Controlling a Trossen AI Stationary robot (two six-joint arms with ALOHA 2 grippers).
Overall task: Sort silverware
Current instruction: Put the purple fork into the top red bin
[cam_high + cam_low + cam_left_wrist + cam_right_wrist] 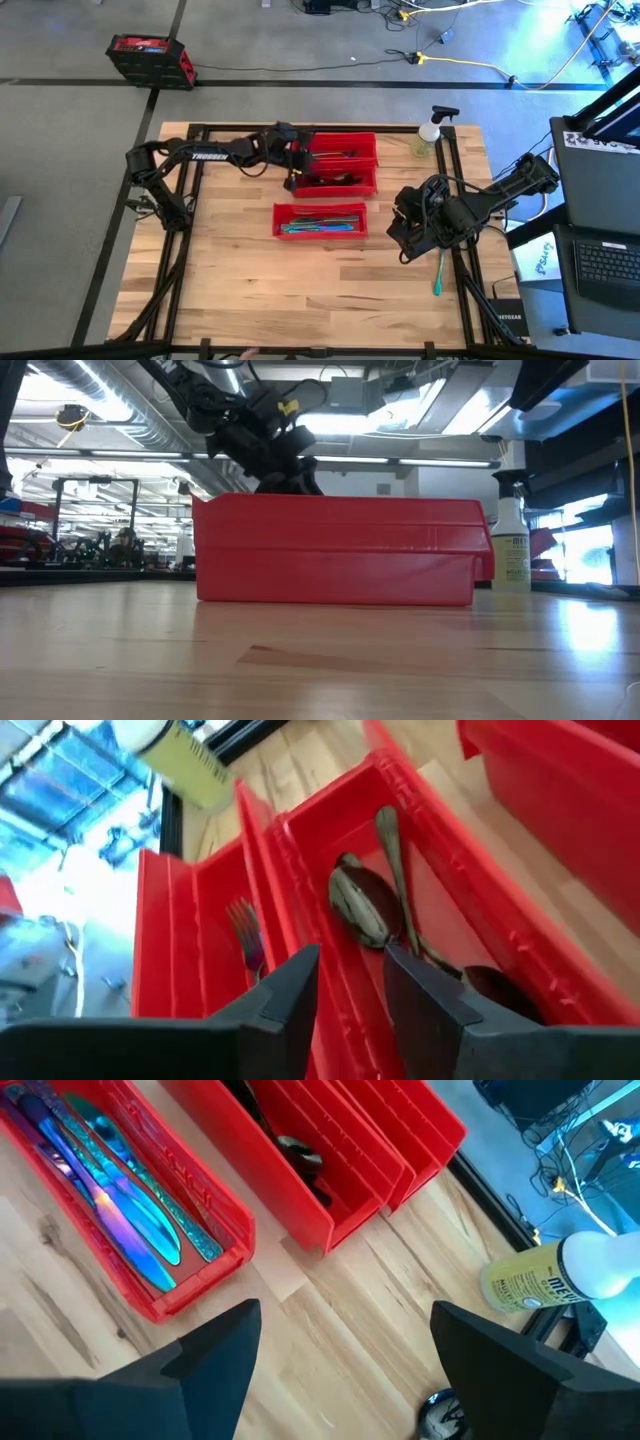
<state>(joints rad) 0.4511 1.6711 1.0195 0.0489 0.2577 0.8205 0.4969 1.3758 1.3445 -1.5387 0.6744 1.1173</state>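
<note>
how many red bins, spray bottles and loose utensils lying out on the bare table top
red bins: 3, two side by side under the left gripper, one apart holding iridescent silverware
spray bottle: 1
loose utensil on the table: 1, a teal one by the right gripper
total: 5

It was a robotics lab: exposed ceiling ducts (110,405), floor cables (470,62), a laptop (605,262) beside the framed wooden desk (250,275).
</note>
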